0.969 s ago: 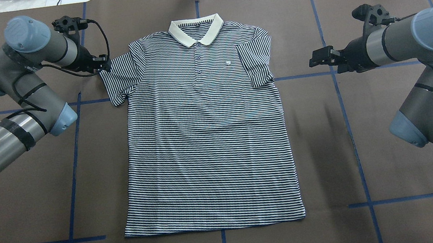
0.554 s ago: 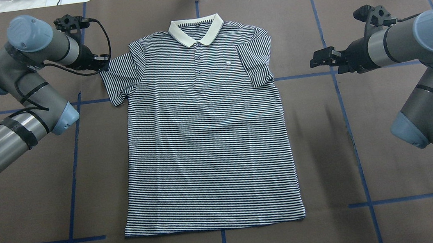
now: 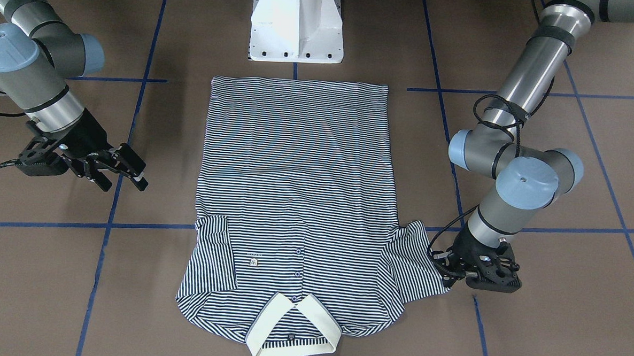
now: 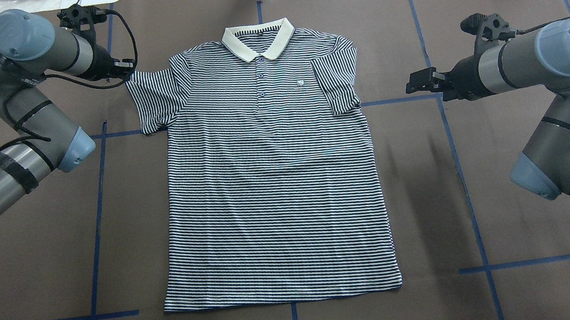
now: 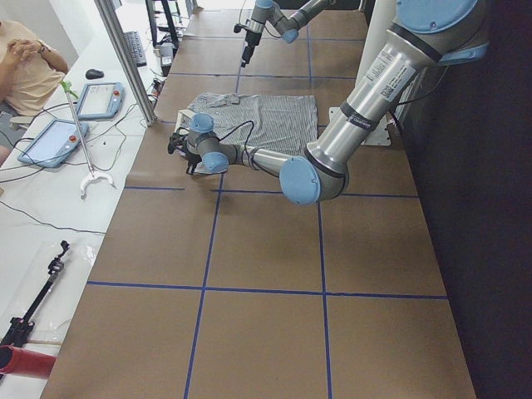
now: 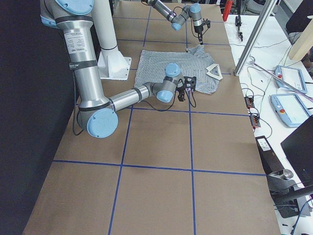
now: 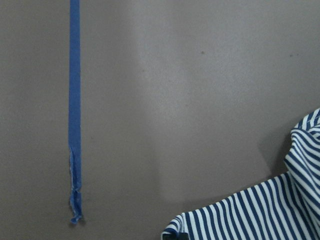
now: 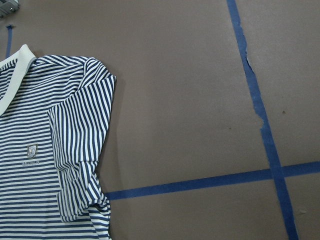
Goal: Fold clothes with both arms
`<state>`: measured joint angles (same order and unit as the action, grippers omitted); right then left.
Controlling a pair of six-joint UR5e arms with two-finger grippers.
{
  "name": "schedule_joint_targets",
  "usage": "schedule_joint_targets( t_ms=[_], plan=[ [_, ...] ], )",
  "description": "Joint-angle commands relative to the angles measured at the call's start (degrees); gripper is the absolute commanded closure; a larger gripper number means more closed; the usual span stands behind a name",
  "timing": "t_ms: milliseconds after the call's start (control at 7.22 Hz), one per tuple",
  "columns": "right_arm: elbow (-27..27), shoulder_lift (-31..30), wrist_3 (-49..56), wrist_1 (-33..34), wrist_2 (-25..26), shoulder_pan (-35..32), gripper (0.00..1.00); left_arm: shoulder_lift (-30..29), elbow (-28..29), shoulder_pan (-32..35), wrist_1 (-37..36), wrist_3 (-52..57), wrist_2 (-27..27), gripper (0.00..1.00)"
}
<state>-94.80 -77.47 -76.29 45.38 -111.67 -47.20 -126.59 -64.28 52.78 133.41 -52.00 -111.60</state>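
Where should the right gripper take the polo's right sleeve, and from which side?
Likely best: grip the right sleeve at its lower outer corner, coming in low from the robot's right. It lies folded inward over the polo shirt, so its outer fold faces the open right gripper.

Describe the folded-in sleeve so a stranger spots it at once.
On the brown table lies a navy-and-white striped, cream-collared polo shirt. Its sleeve on the robot's right lies folded over the chest beside the logo patch; the other sleeve spreads outward.
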Motion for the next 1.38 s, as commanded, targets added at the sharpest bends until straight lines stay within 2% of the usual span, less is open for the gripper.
schedule_joint_targets(
  t_ms=[0,277,554,831,1246],
  plan=[
    [0.32,0.47,0.53,-0.03,0.14,0.27,0.00,0.74,-7.40,-0.56,-4.44,-5.08,0.07,1.00],
    [0.58,0.65,0.88,-0.03,0.05,0.27,0.00,-1.01,-10.86,-5.39,-7.81,-11.78,4.08,1.00],
    [0.76,0.83,0.88,0.06,0.05,0.62,0.00,-5.47,-9.04,-10.21,-10.87,-14.17,10.67,1.00],
    [0.85,0.83,0.88,0.06,0.13,0.97,0.00,-13.55,0.86,-10.59,-11.15,-15.23,13.07,1.00],
    [1.20,0.83,0.88,0.06,0.13,1.23,0.00,-14.38,7.22,-10.85,-8.53,-14.88,19.65,1.00]
  ],
)
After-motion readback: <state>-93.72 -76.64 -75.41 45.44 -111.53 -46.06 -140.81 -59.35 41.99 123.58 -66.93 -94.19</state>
